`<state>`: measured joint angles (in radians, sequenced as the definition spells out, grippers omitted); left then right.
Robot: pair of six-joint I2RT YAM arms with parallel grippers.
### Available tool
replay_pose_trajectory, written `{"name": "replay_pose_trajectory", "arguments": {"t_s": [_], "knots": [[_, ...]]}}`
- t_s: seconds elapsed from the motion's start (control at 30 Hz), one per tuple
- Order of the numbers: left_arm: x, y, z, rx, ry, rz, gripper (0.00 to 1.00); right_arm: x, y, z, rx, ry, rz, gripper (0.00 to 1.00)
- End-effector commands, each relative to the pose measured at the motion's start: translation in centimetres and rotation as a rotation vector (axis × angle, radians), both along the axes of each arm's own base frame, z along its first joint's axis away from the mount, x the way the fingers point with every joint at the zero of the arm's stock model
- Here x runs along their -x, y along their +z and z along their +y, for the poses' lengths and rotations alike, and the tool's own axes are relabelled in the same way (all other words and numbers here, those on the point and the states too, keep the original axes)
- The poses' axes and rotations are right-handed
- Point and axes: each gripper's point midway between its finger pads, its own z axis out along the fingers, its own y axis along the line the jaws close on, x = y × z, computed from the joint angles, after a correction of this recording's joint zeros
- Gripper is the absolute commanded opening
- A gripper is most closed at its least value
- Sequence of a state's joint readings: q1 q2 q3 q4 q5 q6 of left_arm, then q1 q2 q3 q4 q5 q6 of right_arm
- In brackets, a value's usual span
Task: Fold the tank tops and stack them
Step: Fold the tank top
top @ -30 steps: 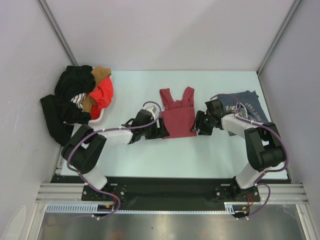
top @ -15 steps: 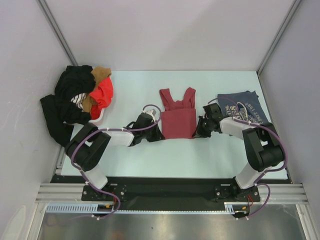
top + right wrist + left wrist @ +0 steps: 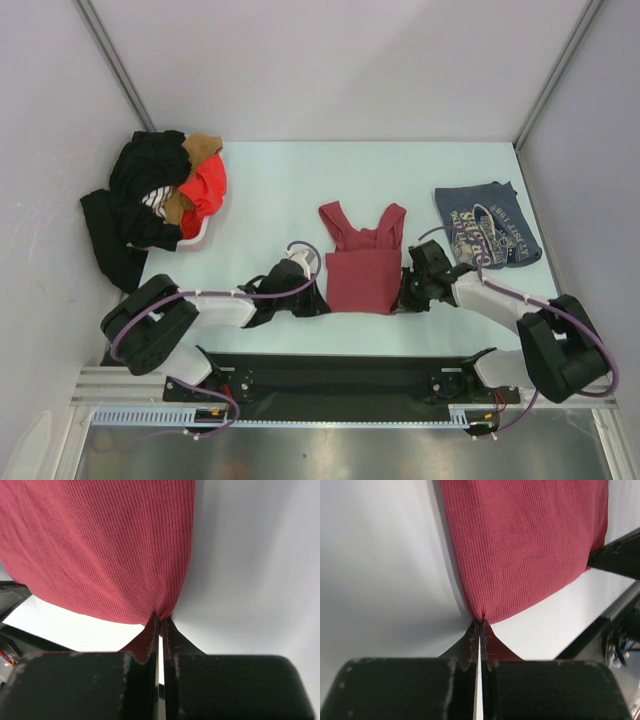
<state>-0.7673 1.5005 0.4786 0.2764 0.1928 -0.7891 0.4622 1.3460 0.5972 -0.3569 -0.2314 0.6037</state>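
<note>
The maroon tank top lies flat in the middle of the table, straps pointing away from me. My left gripper is shut on its near left hem corner. My right gripper is shut on the near right hem corner. In both wrist views the ribbed red cloth is pinched between the fingertips. The blue-grey tank top with its pale chest print lies folded at the back right, apart from both grippers.
A heap of black clothes with a bright orange-red garment and a brown piece sits at the back left. Pale table between walls; a black strip runs along the near edge.
Both grippers closed on the maroon top's hem corners and drew it toward the near edge. Its straps now splay and the body has slid nearer.
</note>
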Motion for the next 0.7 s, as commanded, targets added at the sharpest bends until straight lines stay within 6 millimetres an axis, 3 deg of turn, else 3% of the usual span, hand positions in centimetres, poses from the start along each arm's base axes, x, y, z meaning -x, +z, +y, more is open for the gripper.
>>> {"name": "replay_pose_trajectory", "arguments": {"t_s": [0.0,0.1,0.13,0.17,0.2,0.23,0.27,0.33,0.43,0.53,0.57,0.63,0.67], "knots": [[3.7,-1.7,1.1,-0.058,-0.002,0.084,0.0,2.9,-0.2,-0.8,0.037,-0.027,0.048,0.0],[5.2,-0.9,0.7,-0.04,-0.005,0.08,0.0,4.2,0.5,-0.8,0.039,-0.032,0.04,0.02],[5.9,-0.8,0.8,-0.052,-0.009,0.076,0.0,4.7,0.6,-1.0,0.049,-0.03,0.047,0.09],[6.2,-0.2,0.7,-0.036,-0.004,0.069,0.02,4.6,1.1,-1.2,0.053,-0.036,0.022,0.21],[6.4,0.1,0.7,-0.036,-0.004,0.063,0.11,4.7,1.4,-1.4,0.058,-0.038,0.013,0.46],[6.8,-0.2,1.1,-0.064,-0.002,0.074,0.49,4.8,1.6,-1.7,0.065,-0.038,0.009,0.51],[6.4,-0.2,1.7,-0.094,0.04,0.064,0.72,4.5,1.9,-2.0,0.082,-0.048,-0.012,0.55],[6.0,0.1,3.3,-0.136,0.085,0.048,1.0,3.4,3.4,-2.4,0.097,-0.058,-0.059,0.66],[4.6,2.2,4.0,-0.093,0.108,-0.006,1.0,1.0,5.3,-2.5,0.101,-0.07,-0.107,0.68],[0.7,4.6,5.6,-0.1,0.177,-0.076,1.0,-2.1,6.3,-2.7,0.119,-0.09,-0.158,0.73],[-0.8,6.4,5.4,-0.094,0.171,-0.129,1.0,-3.9,7.4,-2.6,0.12,-0.106,-0.193,0.73],[-3.3,7.9,5.8,-0.101,0.205,-0.174,0.97,-6.5,7.0,-2.7,0.134,-0.129,-0.202,0.72],[-4.8,9.1,5.4,-0.103,0.206,-0.205,0.95,-8.4,7.9,-3.0,0.124,-0.16,-0.229,0.71]]}}
